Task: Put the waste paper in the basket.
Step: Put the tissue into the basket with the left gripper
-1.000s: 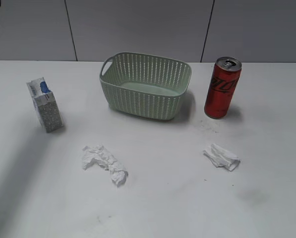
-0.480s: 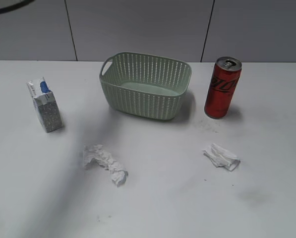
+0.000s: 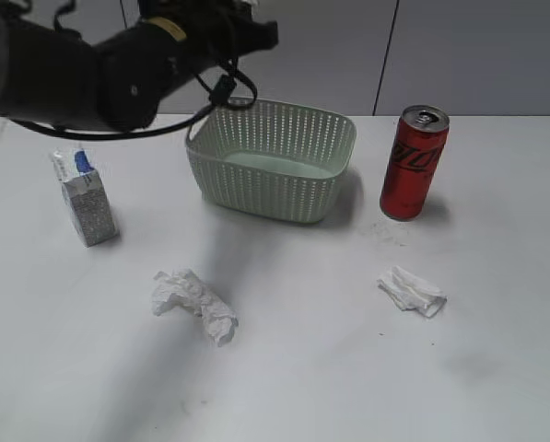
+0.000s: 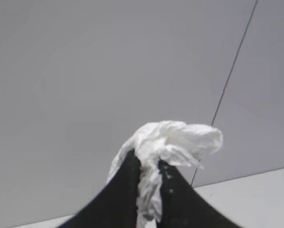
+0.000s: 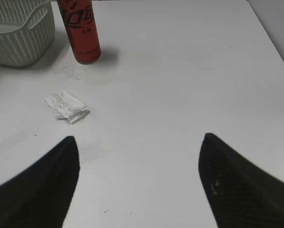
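The pale green basket point(image 3: 273, 189) stands at the back middle of the table and shows no paper inside. My left gripper point(image 4: 149, 164) is shut on a white paper wad point(image 4: 175, 140), held high with the wall behind it. In the exterior view my left arm reaches in from the upper left, and its gripper point(image 3: 254, 33) is above the basket's left end. A long stringy wad point(image 3: 194, 304) lies front left. A small wad point(image 3: 411, 291) lies front right; it also shows in the right wrist view point(image 5: 66, 106). My right gripper point(image 5: 139, 137) is open and empty above the table.
A red can point(image 3: 414, 164) stands right of the basket, and the right wrist view shows both the can point(image 5: 80, 28) and the basket point(image 5: 18, 42). A grey-speckled white-and-blue packet point(image 3: 86, 195) stands upright at the left. A grey panelled wall runs behind the table.
My left arm has come into the exterior view from the upper left, reaching above the basket's left end; earlier only its shadow and a dark bit of it at the top left edge showed. The wads on the table have not moved.
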{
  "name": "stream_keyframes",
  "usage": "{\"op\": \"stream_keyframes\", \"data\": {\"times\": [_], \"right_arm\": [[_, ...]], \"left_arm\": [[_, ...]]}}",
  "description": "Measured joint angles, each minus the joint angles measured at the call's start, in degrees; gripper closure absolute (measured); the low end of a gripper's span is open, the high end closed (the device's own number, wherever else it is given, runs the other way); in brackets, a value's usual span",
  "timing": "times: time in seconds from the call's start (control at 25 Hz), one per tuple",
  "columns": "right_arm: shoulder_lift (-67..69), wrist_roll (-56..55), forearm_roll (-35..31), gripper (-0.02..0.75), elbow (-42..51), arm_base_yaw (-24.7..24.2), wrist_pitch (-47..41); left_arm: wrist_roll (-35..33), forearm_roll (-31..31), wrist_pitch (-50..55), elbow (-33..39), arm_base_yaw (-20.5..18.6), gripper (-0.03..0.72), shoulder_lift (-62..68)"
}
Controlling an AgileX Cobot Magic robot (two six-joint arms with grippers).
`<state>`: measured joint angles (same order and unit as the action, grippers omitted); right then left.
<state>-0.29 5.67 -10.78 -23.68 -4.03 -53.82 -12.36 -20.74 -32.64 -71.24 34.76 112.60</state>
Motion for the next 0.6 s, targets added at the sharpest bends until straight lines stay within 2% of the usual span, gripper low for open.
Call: {"op": "stream_keyframes", "data": {"times": [0.16, 0.24, 0.28, 0.32, 0.4, 0.48, 0.56, 0.6], "right_arm": [[0.0, 0.0, 0.0, 0.149, 0.0, 0.0, 0.0], [0.0, 0.0, 0.0, 0.149, 0.0, 0.0, 0.0], [0.0, 0.0, 0.0, 0.149, 0.0, 0.0, 0.0], [0.0, 0.0, 0.0, 0.149, 0.0, 0.0, 0.0], [0.0, 0.0, 0.0, 0.149, 0.0, 0.0, 0.0], [0.0, 0.0, 0.0, 0.149, 0.0, 0.0, 0.0], [0.0, 0.0, 0.0, 0.149, 0.0, 0.0, 0.0], [0.0, 0.0, 0.0, 0.149, 0.0, 0.0, 0.0]], "left_arm": [[0.0, 1.3, -0.9, 0.0, 0.1, 0.648, 3.4], [0.0, 1.3, -0.8, 0.0, 0.1, 0.621, 4.1], [0.0, 1.3, -0.6, 0.0, 0.1, 0.582, 4.2], [0.0, 1.4, -0.6, 0.0, 0.1, 0.52, 4.3], [0.0, 1.5, -1.0, 0.0, 0.1, 0.35, 4.3], [0.0, 1.5, -1.4, 0.0, 0.1, 0.15, 4.3], [0.0, 1.5, -1.2, 0.0, 0.1, 0.054, 4.2], [0.0, 1.6, -1.0, 0.0, 0.1, 0.03, 4.0]]}}
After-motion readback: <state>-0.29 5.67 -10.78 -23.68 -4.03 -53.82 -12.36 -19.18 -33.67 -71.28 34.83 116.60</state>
